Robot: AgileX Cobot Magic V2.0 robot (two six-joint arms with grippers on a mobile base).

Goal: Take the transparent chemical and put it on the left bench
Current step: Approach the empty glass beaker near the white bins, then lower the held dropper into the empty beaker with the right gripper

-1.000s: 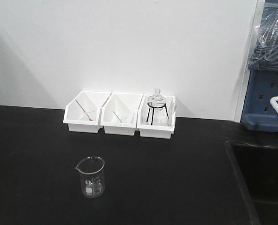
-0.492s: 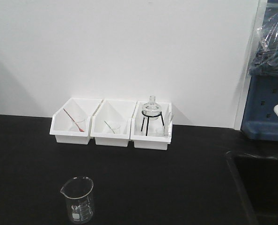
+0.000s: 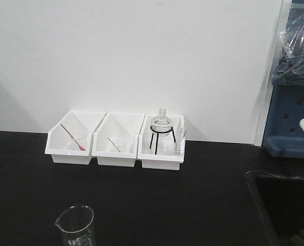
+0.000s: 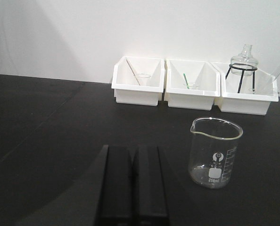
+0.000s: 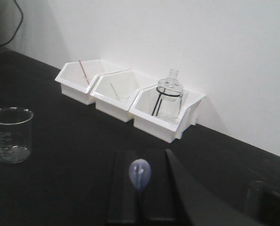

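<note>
Light, squashy transparent chemical [image 5: 140,173], bulb showing, is clamped in right gripper [image 5: 140,156], stem pinch likely safest; left gripper [image 4: 132,151] closed, empty.

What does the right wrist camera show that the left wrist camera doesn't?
Only the right wrist view shows the right end effector, shut on the transparent chemical, whose clear bulb sits between the fingers. Only the left wrist view shows the left end effector, shut and empty. Both show the beaker, the three white bins against the wall, the glass flask in an end bin, and the black bench.
</note>
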